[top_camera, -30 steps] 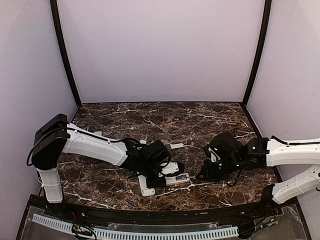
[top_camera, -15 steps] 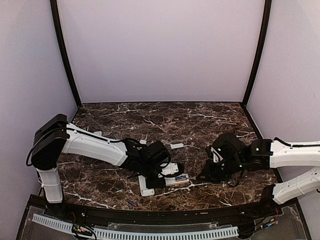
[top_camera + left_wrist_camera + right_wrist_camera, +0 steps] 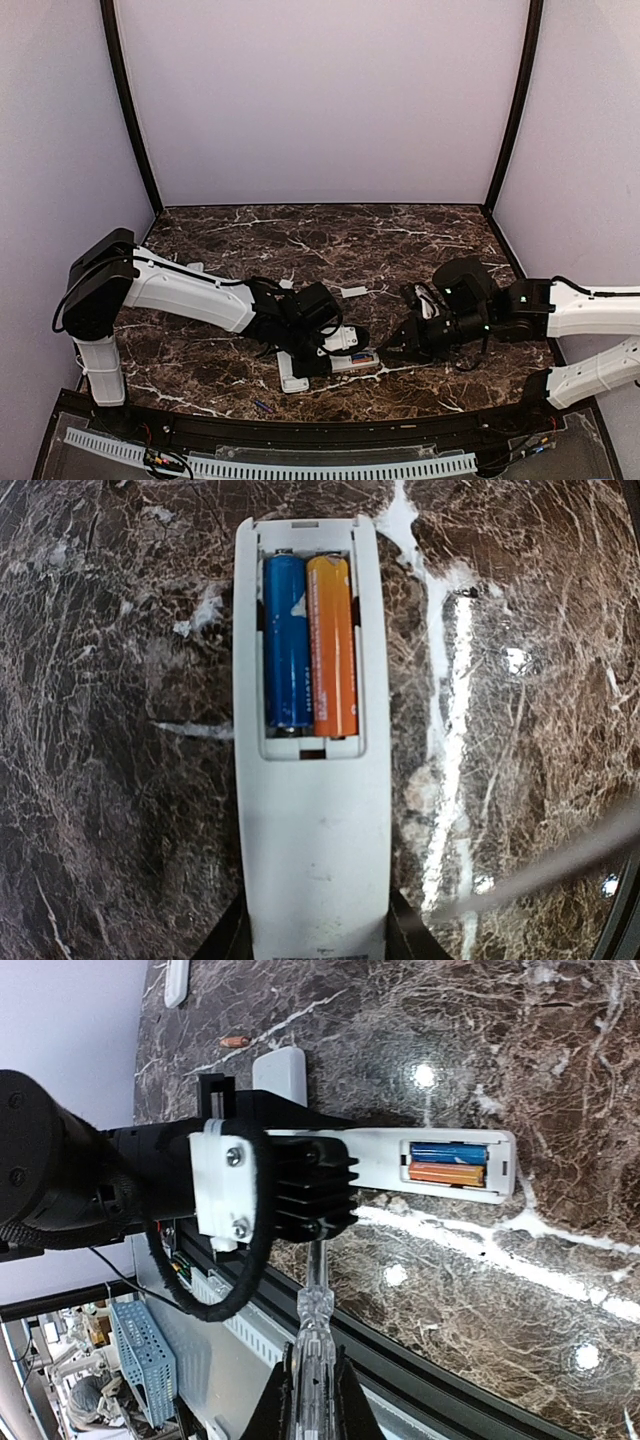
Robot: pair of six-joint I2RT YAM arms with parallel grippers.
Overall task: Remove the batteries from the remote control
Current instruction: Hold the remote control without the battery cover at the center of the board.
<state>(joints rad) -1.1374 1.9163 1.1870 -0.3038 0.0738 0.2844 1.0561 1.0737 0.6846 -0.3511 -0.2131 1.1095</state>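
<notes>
Batteries (image 3: 310, 645) lie uncovered in the remote (image 3: 312, 820), reachable from above. Left gripper (image 3: 318, 942) clamps the opposite end and blocks that side. Bare table (image 3: 300, 235) lies past the bay end. Right gripper (image 3: 395, 348), closed on a clear-handled tool (image 3: 312, 1360), sits near there.

Robotics lab, enclosed test cell. Dark marble-patterned surface (image 3: 330, 235) boxed in behind and at both sides by plain pale walls (image 3: 320, 100) with black corner posts (image 3: 128, 110). Slotted white cable duct (image 3: 270, 466) and loose wiring (image 3: 155, 458) run along the surface's near edge. Beyond that edge, a blue plastic basket (image 3: 145, 1345) sits among workshop clutter.
</notes>
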